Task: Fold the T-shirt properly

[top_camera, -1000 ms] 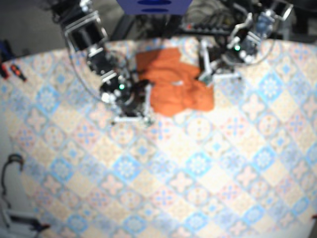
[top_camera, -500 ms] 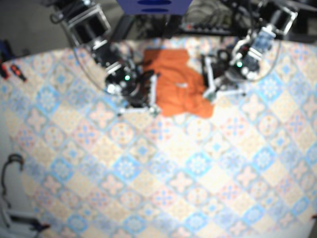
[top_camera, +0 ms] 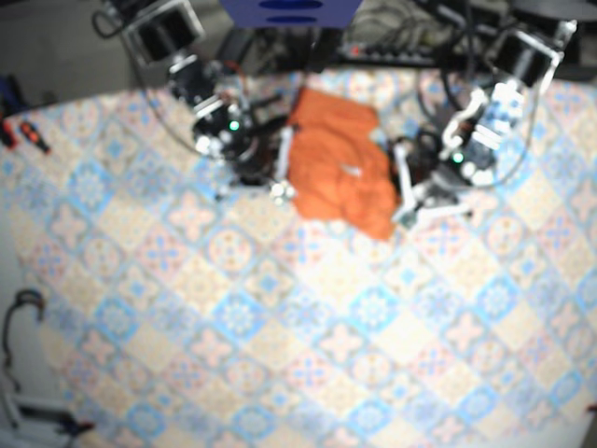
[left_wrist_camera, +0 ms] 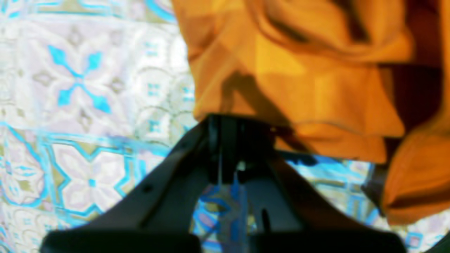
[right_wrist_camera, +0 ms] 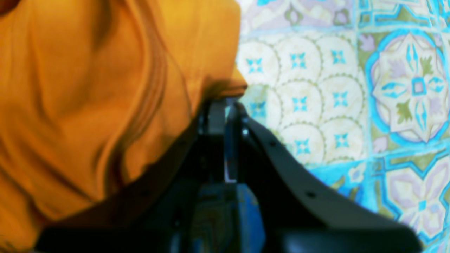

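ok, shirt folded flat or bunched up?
Bunched up. The orange T-shirt lies as a rumpled heap of overlapping wrinkled layers, not a flat neat fold.

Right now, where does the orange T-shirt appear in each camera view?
Base view: the T-shirt lies at top centre.
Left wrist view: the T-shirt fills the upper right.
Right wrist view: the T-shirt fills the left half.
Shared landmark: the blue-patterned tablecloth beneath it.

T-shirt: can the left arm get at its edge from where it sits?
Probably yes. The left gripper is shut right at the edge of the T-shirt, with nothing between them.
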`<state>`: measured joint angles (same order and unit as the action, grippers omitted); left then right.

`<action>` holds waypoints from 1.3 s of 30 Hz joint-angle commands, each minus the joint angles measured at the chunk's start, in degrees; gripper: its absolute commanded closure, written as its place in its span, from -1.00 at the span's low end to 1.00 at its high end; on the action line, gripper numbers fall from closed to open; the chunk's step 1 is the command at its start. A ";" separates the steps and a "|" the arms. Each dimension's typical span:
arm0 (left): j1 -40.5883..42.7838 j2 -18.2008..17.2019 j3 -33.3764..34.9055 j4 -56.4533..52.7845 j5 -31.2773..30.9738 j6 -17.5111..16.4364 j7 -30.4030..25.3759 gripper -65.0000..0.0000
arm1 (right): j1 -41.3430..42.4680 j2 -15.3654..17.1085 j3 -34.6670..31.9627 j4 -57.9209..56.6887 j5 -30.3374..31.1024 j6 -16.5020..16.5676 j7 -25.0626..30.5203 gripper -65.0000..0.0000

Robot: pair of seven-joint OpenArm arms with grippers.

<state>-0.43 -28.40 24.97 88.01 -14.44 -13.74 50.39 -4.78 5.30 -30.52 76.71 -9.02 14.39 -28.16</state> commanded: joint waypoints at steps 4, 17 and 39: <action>-3.13 -0.39 -0.31 -1.46 -0.20 0.33 -0.59 1.00 | -3.27 1.42 -0.11 3.78 -0.17 1.21 -3.00 0.84; -6.56 3.74 -0.05 -7.00 0.06 0.33 -0.94 1.00 | -1.25 1.42 -15.24 2.99 -0.26 1.30 -9.24 0.84; -18.96 13.41 6.02 -18.07 0.15 0.33 -1.73 1.00 | 10.18 0.11 -32.47 1.40 -0.08 1.30 -15.22 0.84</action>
<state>-17.93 -14.79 31.29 69.17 -13.93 -13.32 49.54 5.85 6.09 -62.22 77.87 -11.77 13.69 -44.12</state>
